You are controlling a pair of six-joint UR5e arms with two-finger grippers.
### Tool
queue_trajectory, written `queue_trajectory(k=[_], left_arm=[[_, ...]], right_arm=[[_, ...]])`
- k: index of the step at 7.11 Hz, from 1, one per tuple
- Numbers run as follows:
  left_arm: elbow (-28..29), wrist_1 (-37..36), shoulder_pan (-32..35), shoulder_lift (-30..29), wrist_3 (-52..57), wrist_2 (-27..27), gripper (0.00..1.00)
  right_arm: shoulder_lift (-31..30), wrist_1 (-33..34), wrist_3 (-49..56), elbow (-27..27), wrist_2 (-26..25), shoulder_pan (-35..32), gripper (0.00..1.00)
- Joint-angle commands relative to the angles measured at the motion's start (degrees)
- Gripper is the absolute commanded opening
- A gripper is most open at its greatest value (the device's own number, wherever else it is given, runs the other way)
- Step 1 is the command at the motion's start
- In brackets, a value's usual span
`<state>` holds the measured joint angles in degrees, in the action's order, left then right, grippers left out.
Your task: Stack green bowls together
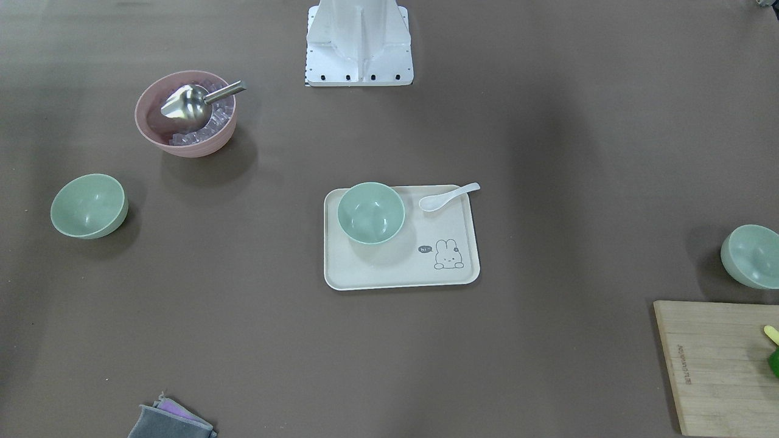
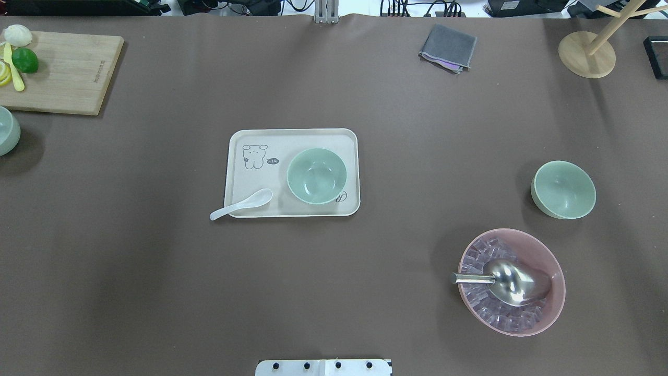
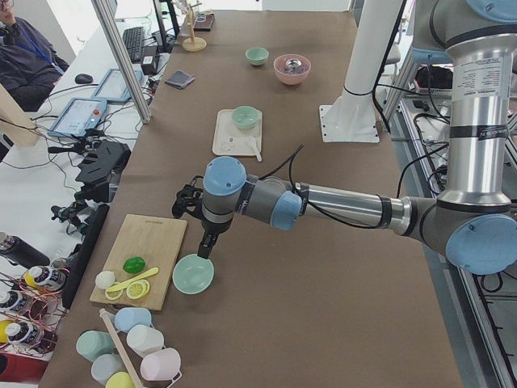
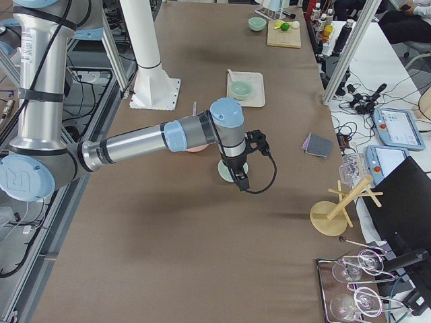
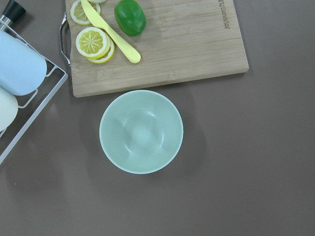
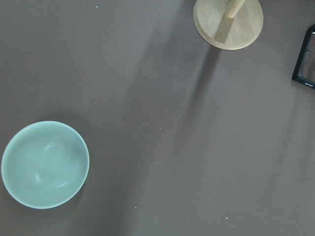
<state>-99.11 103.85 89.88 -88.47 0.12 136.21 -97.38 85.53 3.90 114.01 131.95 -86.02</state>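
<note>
We are facing three green bowls [image 1: 371, 213], none stacked yet.
The first bowl [image 5: 141, 131] is sitting beside the cutting board [image 5: 172, 49] under our left gripper [image 3: 206, 244], the second bowl [image 2: 317, 175] on the tray [image 2: 292, 137] by a spoon [image 2: 241, 204], and the third bowl [image 2: 563, 189] near the pink bowl [image 2: 545, 250] and our right gripper [image 4: 241, 181]; we cannot tell whether either gripper is clamped or released.

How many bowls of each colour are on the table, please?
green bowls: 3
pink bowl: 1
Total: 4
</note>
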Motion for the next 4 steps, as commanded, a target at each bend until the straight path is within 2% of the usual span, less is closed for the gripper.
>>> queue_trajectory(k=[1,2,4], left_arm=[[8.52,1.18,-0.49,-6.06,-1.08,-0.15,0.98],[15.54,1.35,-0.58,-11.14,-0.74,-0.33,1.00],[28.98,9.13,-2.33,-16.01,-0.82,-2.78,0.99]], right_arm=[[1.30,-0.98,-8.17,-0.19,-0.02,2.24,1.00],[2.53,-1.06,-11.08,-0.19,-0.54,4.43,1.00],[4.12,-1.06,-14.33,-0.45,-0.29,6.38,1.00]])
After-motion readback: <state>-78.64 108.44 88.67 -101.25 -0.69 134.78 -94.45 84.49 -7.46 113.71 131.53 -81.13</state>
